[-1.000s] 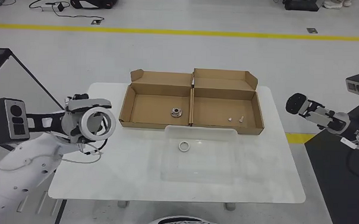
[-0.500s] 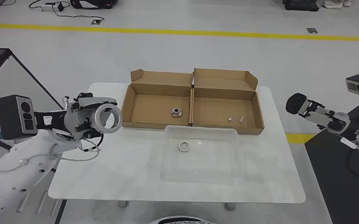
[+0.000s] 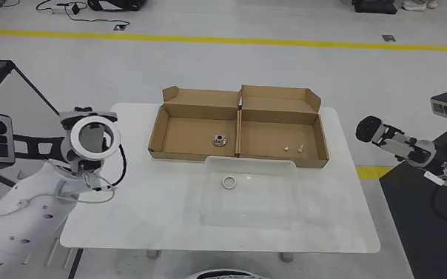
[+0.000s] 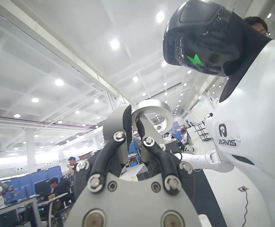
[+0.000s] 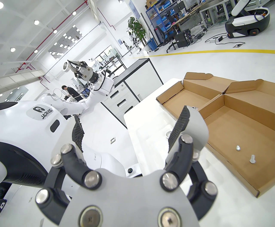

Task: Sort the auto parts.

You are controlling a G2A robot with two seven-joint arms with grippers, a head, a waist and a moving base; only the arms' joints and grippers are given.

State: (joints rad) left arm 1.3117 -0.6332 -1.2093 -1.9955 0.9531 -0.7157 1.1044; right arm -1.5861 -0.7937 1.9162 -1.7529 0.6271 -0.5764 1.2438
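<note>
Left gripper [image 4: 134,120] clamped on a large metal ring [image 4: 150,105], well apart from the cardboard boxes [image 3: 199,109] already holding a hub [image 3: 219,139] and two bolts [image 3: 300,149], right gripper [image 5: 131,115] gaping empty; between the grippers, a small ring [image 3: 229,183] waits unsorted in the tray [image 3: 280,215].

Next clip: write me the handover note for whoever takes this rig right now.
Left gripper shut on the large metal ring, raised by the table's left edge.
Right gripper open, empty, off the table's right side.
Done: hub part in the left box, two bolts in the right box.
Left: place the large metal ring; small ring waits in the clear tray.
</note>
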